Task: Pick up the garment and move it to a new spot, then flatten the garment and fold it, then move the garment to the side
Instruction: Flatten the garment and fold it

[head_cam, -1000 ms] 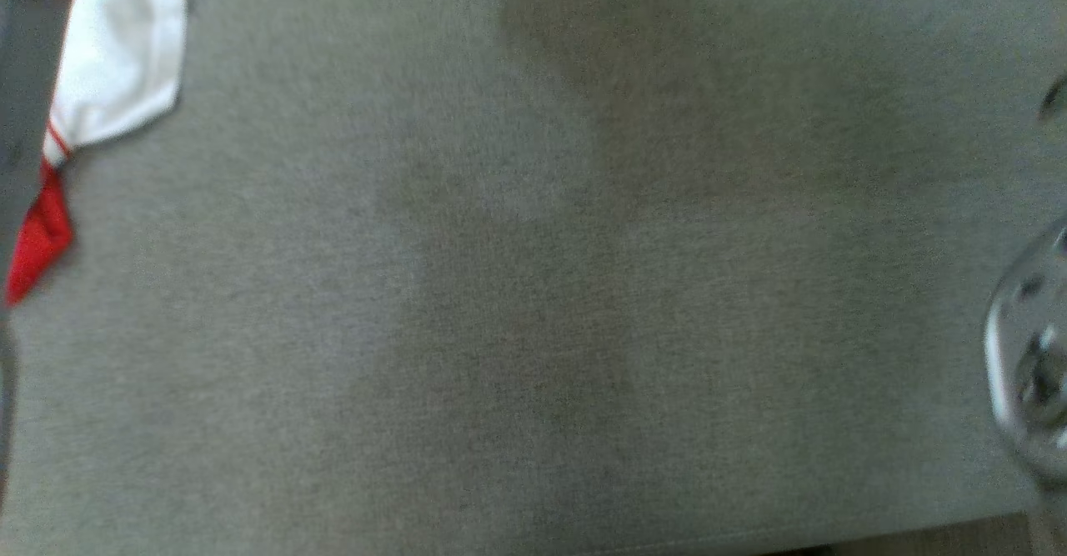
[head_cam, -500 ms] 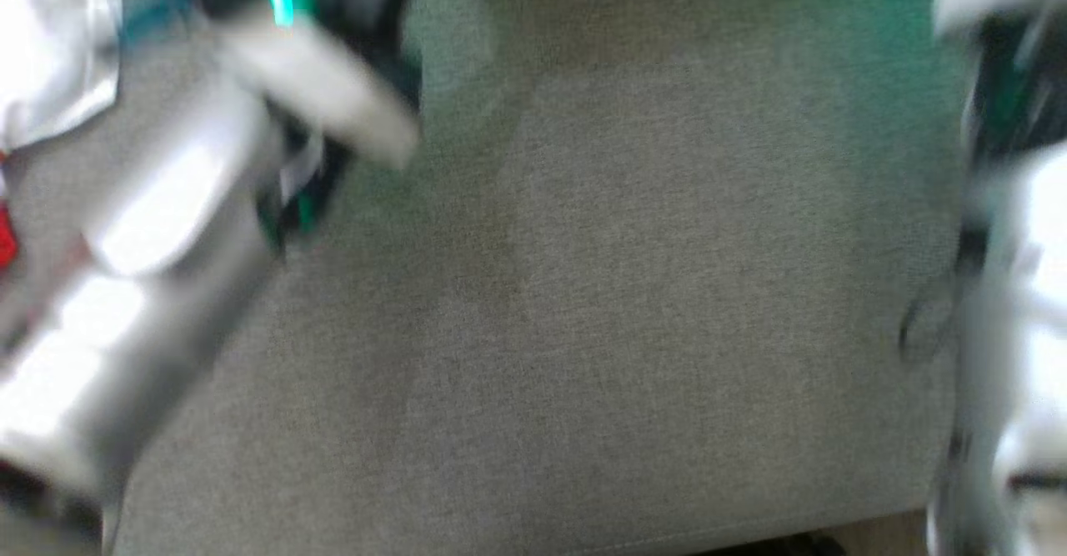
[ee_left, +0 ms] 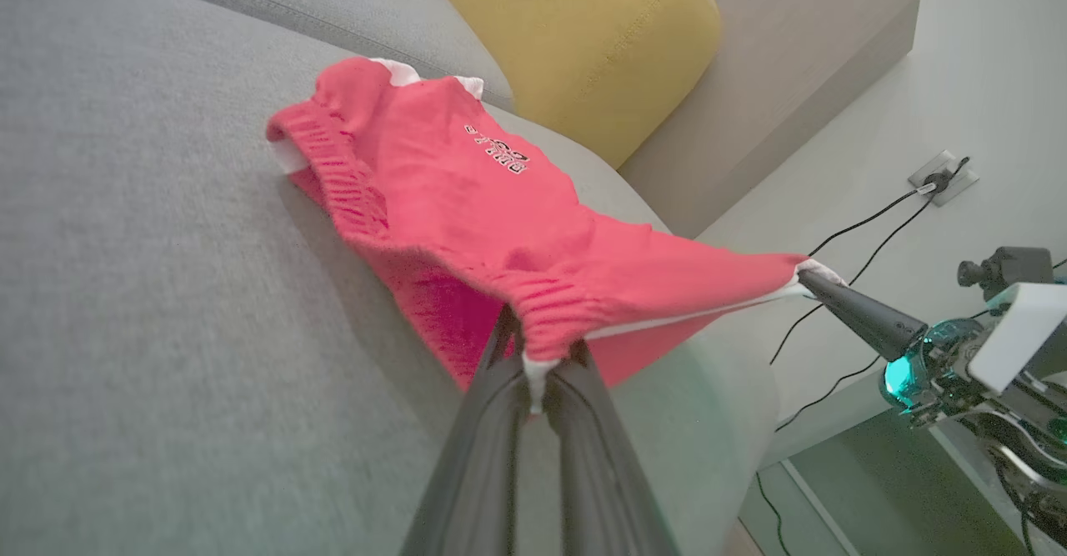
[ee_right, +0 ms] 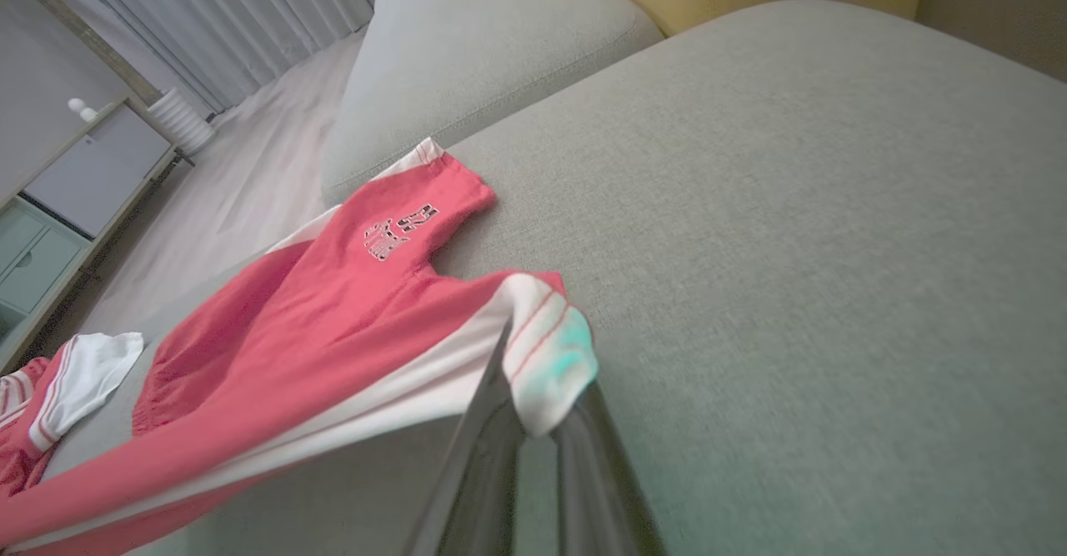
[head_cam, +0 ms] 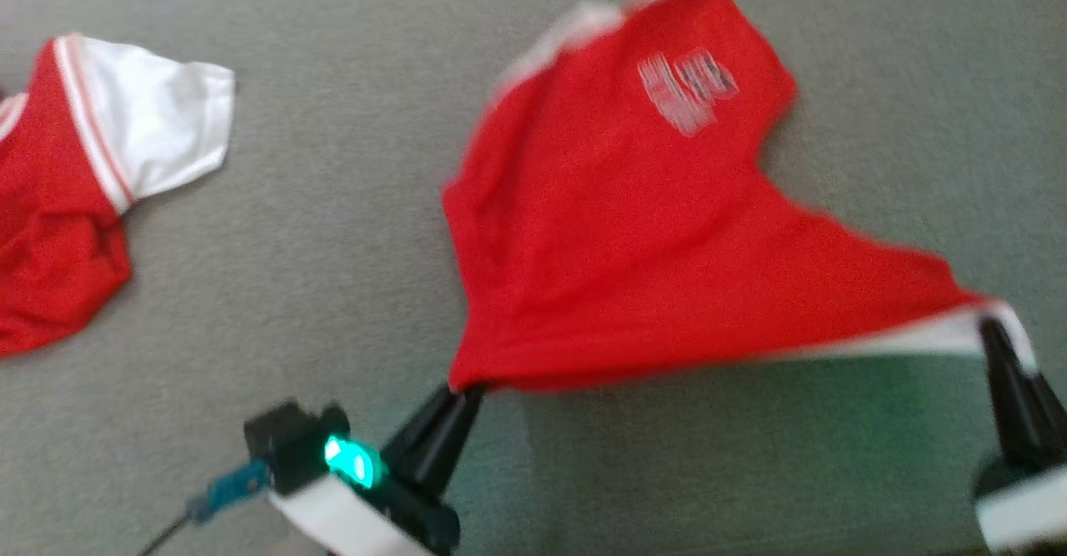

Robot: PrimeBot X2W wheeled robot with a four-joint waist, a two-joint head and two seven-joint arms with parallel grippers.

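Two grippers are clamped shut on one red garment (head_cam: 650,231), which is held stretched between them just above a grey sofa seat (head_cam: 292,289). The left gripper (head_cam: 467,391) is closed on a ribbed, gathered red edge, with a scrap of white fabric pinched between its dark fingers (ee_left: 483,456). The right gripper (head_cam: 992,327) is closed on a white band marked with thin red stripes. The near edge of the garment is lifted and pulled taut into a nearly straight line between the two grips. Its far part, trimmed in white, is laid on the seat toward the back of the cushion. A small white printed mark is seen on the red cloth near that far end. The fabric appears soft and knitted, and is creased into shallow folds that fan out from the left grip. A second garment (head_cam: 58,206), red with a white panel and striped trim, is crumpled on the seat well apart to the left. The seat is covered in a coarse woven grey cloth. A rounded mustard-yellow cushion (ee_left: 583,31) is set behind the seat. A pale cabinet (ee_right: 75,181) with shut drawers is seen across the floor; what is kept in them cannot be told
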